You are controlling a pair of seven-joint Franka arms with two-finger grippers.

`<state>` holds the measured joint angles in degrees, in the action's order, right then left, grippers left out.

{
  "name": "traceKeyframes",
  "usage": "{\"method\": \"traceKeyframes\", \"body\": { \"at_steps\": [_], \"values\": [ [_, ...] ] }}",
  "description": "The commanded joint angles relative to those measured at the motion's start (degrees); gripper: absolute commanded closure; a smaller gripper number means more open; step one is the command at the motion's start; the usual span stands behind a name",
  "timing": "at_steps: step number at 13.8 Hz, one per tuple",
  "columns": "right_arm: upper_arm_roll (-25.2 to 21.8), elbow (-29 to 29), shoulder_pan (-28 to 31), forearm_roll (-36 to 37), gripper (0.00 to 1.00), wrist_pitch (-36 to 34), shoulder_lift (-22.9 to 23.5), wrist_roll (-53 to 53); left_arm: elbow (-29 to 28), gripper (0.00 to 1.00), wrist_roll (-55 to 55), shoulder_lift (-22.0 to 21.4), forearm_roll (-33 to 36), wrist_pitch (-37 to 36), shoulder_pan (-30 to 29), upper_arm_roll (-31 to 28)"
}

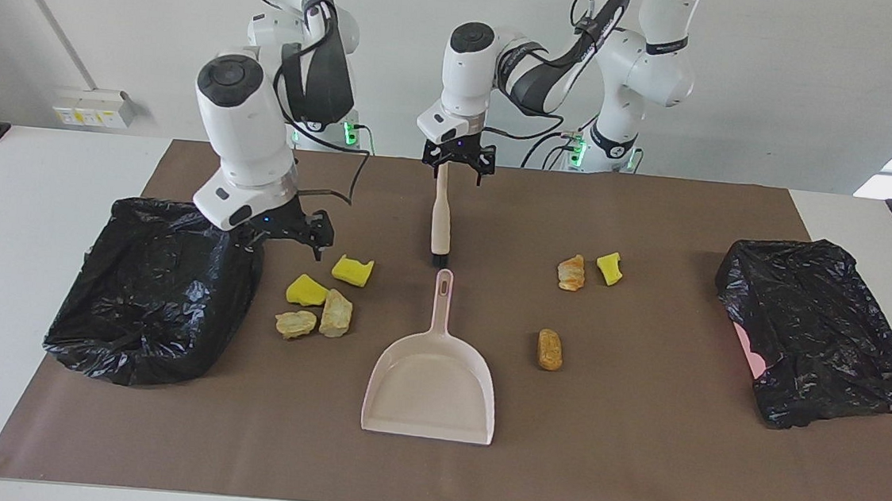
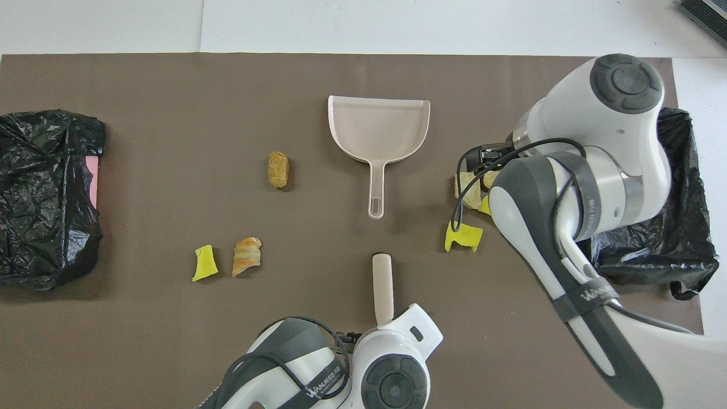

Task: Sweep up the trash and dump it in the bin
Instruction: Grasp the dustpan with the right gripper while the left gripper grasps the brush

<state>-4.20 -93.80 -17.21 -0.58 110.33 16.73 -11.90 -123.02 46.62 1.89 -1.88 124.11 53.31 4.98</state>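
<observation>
Seven pieces of trash are counted on the brown mat (image 1: 637, 457) of the worktop (image 1: 21, 193): three yellow sponge chunks and four tan bread-like pieces. In the facing view, a cluster of four lies at 9 o'clock of the dustpan handle: a yellow chunk (image 1: 353, 270), a second yellow chunk (image 1: 306, 290), a tan piece (image 1: 337, 314) and another tan piece (image 1: 295, 324). At 3 o'clock of the handle lie a striped bread piece (image 1: 572, 272) beside a third yellow chunk (image 1: 609, 268), with a brown loaf-shaped piece (image 1: 550, 349) at 7 o'clock of them. One beige dustpan (image 1: 433, 381) lies at the middle of the mat. One brush (image 1: 441, 218) lies on the mat below the open left pincer (image 1: 457, 164), its handle pointing toward the dustpan. The right pincer (image 1: 288, 234) is held, fingers spread, over the cluster of four, near a black-lined bin (image 1: 148, 291). A second black-lined bin (image 1: 822, 328) stands at the left arm's end, showing a patch of pink. In the overhead view the cluster is largely covered by the right arm, and the brush bristles are hidden under the left wrist.
</observation>
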Motion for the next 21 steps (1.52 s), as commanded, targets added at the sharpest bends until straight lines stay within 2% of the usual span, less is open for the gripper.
{"method": "traceKeyframes", "body": {
  "at_steps": [1, 3, 6, 8, 13, 15, 16, 21],
  "values": [
    [0.0, 2.5, -1.7, -1.1, 0.00, 1.7, 2.6, -3.8, -2.7, 0.02, 1.1, -1.3, -0.3, 2.3, 2.0, -0.9],
    [0.1, 2.0, -1.8, -1.0, 0.00, 3.2, 2.6, -3.7, -3.2, 0.07, 1.1, -1.3, -1.8, 2.4, 2.8, -0.8],
    [0.2, 1.9, -2.2, -1.2, 0.00, 3.0, 2.7, -3.9, -3.4, 0.11, 2.8, 1.1, -2.2, 3.4, 4.9, -0.8],
    [0.1, 2.2, -3.9, -2.8, 0.00, 3.5, 4.3, -6.3, -3.0, 0.15, 3.1, 1.5, -2.2, 4.4, 4.8, -0.8],
    [0.1, 2.3, -4.1, -2.8, 0.00, 4.0, 5.1, -7.4, -3.5, 0.41, 2.8, 1.4, -3.0, 4.7, 4.6, -0.8],
    [0.1, 2.2, -4.1, -2.8, 0.00, 4.8, 5.1, -7.4, -3.5, 0.59, 2.9, 1.4, -3.8, 3.9, 4.5, -0.8],
    [0.1, 2.2, -4.1, -2.8, 0.00, 4.8, 5.1, -7.4, -3.5, 0.64, 2.8, 1.4, -3.8, 3.3, 4.5, -0.8],
    [0.1, 2.1, -4.0, -2.8, 0.00, 4.8, 5.1, -7.3, -3.5, 0.66, 2.8, 1.0, -4.9, 1.5, 4.5, -0.8]
  ]
}}
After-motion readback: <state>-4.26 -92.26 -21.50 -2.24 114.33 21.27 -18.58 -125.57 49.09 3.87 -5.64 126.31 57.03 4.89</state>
